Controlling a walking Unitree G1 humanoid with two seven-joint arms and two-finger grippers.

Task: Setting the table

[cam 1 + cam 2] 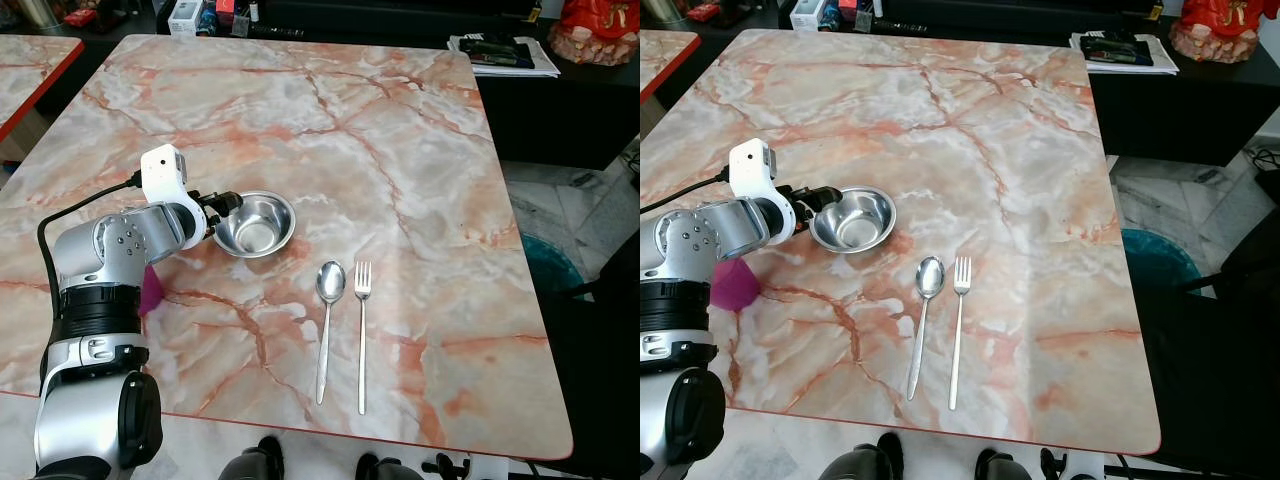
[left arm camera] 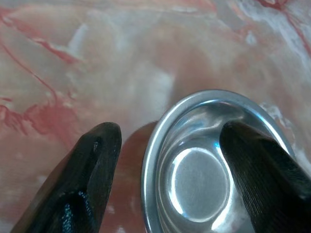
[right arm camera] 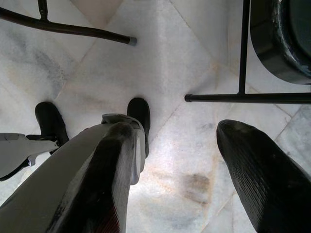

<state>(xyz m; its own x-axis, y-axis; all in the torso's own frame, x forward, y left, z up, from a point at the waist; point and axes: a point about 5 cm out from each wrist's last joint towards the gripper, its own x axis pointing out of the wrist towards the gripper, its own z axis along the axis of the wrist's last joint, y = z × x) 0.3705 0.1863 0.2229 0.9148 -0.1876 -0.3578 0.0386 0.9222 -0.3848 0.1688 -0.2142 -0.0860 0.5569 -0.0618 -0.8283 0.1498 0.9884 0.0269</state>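
Left eye view gives you the layout: spoon (image 1: 327, 325) and fork (image 1: 362, 330) lie parallel near the marble table's (image 1: 420, 150) front edge, already placed. The steel bowl (image 1: 255, 224) sits apart, up-left of them. Judge its final placement as pending.

Left wrist view adds detail: left gripper (image 2: 167, 155) spread wide, straddling the bowl's rim, unclamped. Right wrist view shows the right gripper (image 3: 182, 160) parted over floor, idle.
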